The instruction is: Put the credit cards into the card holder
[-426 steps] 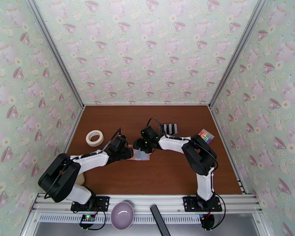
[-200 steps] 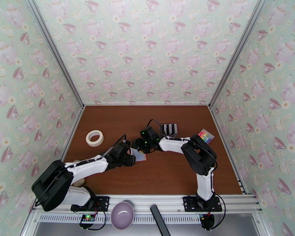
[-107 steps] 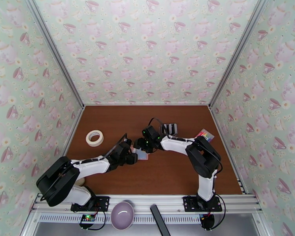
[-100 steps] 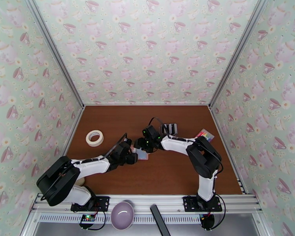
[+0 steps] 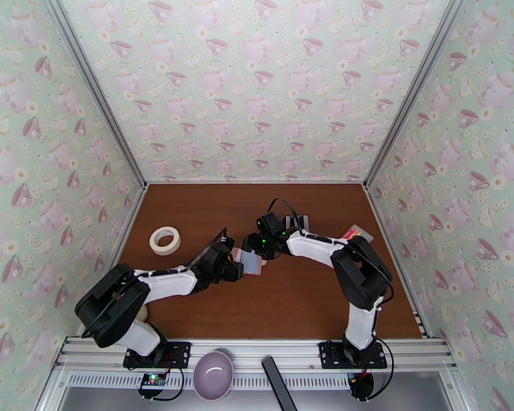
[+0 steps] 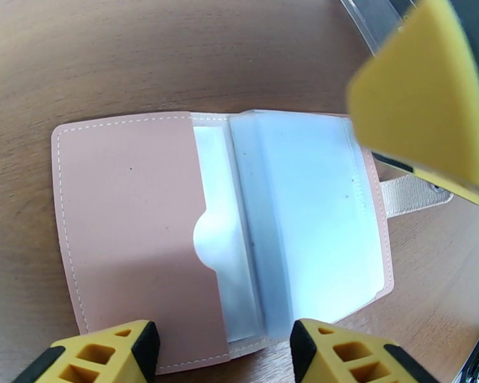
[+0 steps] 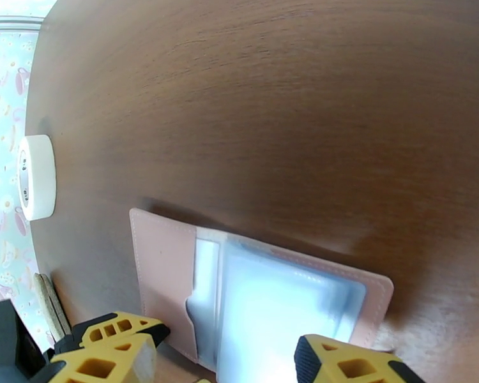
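Left pincer [image 6: 223, 346] above card holder [image 6: 124, 237], tape [image 7: 38, 177] apart

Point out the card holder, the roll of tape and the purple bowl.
card holder [image 6: 131, 237]: left wrist view, on its pink cover flap.
roll of tape [image 7: 40, 177]: right wrist view, on its outer white band.
purple bowl [image 5: 213, 377]: top external view, on its inner wall.

Your right arm [image 5: 313, 246] covers most of the credit cards [image 5: 303, 220]. Near side of card holder [image 7: 163, 263] cut off by frame edge, snap tab [image 6: 413, 194] partly behind yellow pad [image 6: 425, 90].
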